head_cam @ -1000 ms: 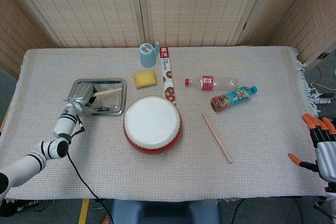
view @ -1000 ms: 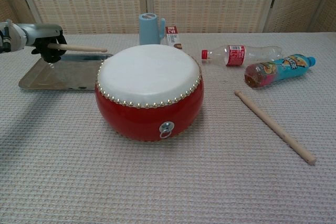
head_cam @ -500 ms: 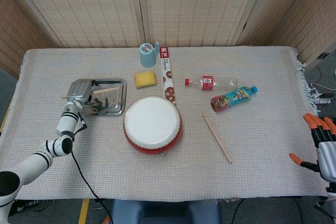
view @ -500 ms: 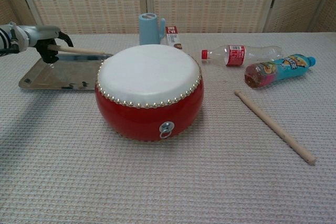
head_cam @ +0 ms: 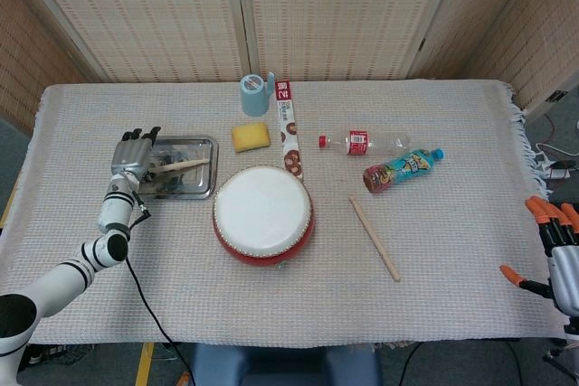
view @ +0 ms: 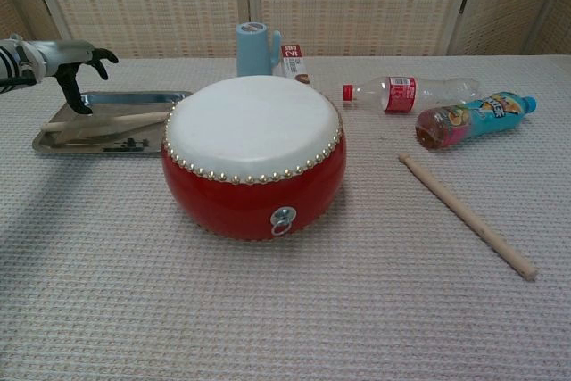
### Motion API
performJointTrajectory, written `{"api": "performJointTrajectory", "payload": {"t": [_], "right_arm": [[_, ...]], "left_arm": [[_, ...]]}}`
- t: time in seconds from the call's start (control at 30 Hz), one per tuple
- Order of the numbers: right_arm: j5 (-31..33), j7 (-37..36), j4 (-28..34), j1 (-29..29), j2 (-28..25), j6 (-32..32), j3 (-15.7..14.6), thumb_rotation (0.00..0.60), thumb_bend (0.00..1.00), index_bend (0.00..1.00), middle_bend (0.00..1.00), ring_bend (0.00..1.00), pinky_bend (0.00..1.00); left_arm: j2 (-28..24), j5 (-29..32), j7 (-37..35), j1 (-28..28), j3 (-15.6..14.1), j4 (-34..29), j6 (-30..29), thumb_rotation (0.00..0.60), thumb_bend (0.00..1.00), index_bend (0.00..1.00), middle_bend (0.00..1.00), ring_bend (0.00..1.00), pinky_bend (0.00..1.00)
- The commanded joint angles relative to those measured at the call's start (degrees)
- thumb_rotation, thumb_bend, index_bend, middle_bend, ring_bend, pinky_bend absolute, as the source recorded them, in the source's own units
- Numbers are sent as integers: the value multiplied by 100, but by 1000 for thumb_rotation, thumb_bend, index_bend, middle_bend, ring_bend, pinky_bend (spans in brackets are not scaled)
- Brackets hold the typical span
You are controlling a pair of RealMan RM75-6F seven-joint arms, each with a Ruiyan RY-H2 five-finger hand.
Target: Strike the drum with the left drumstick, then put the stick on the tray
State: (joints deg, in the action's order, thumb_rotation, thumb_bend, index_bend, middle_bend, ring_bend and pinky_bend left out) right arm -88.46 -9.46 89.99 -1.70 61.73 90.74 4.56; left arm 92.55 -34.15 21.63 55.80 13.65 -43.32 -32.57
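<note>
At the far left, the left hand [view: 67, 60] is above the near-left end of the tray [head_cam: 206, 144], with its fingers [view: 101, 53] spread apart and holding nothing; in the chest view its arm is cut off by the picture edge. The left drumstick [view: 107, 120], a plain pale wooden rod, lies flat in the metal tray, and its right end disappears behind the drum [head_cam: 263, 214] in the chest view. The drum has a white skin, a red body and a small metal ring on the front. Behind it stand a blue cup [head_cam: 256, 94], a yellow sponge [head_cam: 251, 136] and a long red and white package [head_cam: 289, 127] whose print is too small to read. More to the right lie a clear bottle [head_cam: 364, 142] and a colourful bottle [head_cam: 403, 169], both on their sides, and a second drumstick [head_cam: 374, 238] on the cloth. The surface [head_cam: 434, 296] is covered with a beige woven cloth, and woven screens stand behind. At the far right edge, the right hand [head_cam: 556, 255] with orange fingertips is partly cut off; its fingers look apart and empty.
</note>
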Motion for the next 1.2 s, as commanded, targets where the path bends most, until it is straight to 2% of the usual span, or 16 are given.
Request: {"api": "performJointTrajectory", "payload": {"t": [0.03, 0.17, 0.37, 0.5, 0.57, 0.63, 0.77, 1.0, 1.2], "right_arm": [[1, 0, 4, 5, -3, 6, 1, 600, 22, 0, 55, 0, 0], [3, -6, 6, 14, -11, 17, 2, 600, 21, 0, 55, 0, 0], [-9, -32, 9, 34, -44, 46, 0, 600, 21, 0, 55, 0, 0], [37, -121, -21, 60, -68, 23, -12, 600, 22, 0, 55, 0, 0], [-1, -179, -24, 50, -103, 0, -30, 600, 21, 0, 55, 0, 0], [-76, -311, -7, 27, -172, -36, -59, 600, 21, 0, 55, 0, 0], [-142, -520, 32, -33, -314, -135, -82, 600, 21, 0, 55, 0, 0], [-244, -594, 57, -130, -344, -342, -175, 600, 22, 3, 55, 0, 0], [-300, -607, 18, -178, -209, -472, -266, 600, 21, 4, 55, 0, 0]], "left_arm": [[2, 66, 40, 11, 31, -25, -19, 600, 246, 0, 0, 0, 47], [-82, 76, -117, -43, 156, -186, -106, 600, 246, 0, 0, 0, 47], [-524, -205, -690, -359, 415, -885, -567, 600, 270, 0, 4, 1, 65], [-910, -649, -1006, -794, 400, -1601, -1257, 600, 310, 9, 40, 34, 85], [-1094, -900, -1124, -1032, 341, -1958, -1623, 600, 331, 50, 55, 36, 99], [-1310, -1147, -1273, -1342, 269, -2399, -2052, 600, 350, 97, 77, 40, 111], [-1699, -1573, -1475, -1937, 75, -3249, -2815, 600, 350, 126, 82, 41, 112], [-2396, -2315, -1358, -3050, -591, -4815, -4093, 600, 351, 144, 83, 45, 109], [-2468, -3289, -1549, -3795, -1107, -5253, -5022, 600, 353, 125, 82, 45, 99]]}}
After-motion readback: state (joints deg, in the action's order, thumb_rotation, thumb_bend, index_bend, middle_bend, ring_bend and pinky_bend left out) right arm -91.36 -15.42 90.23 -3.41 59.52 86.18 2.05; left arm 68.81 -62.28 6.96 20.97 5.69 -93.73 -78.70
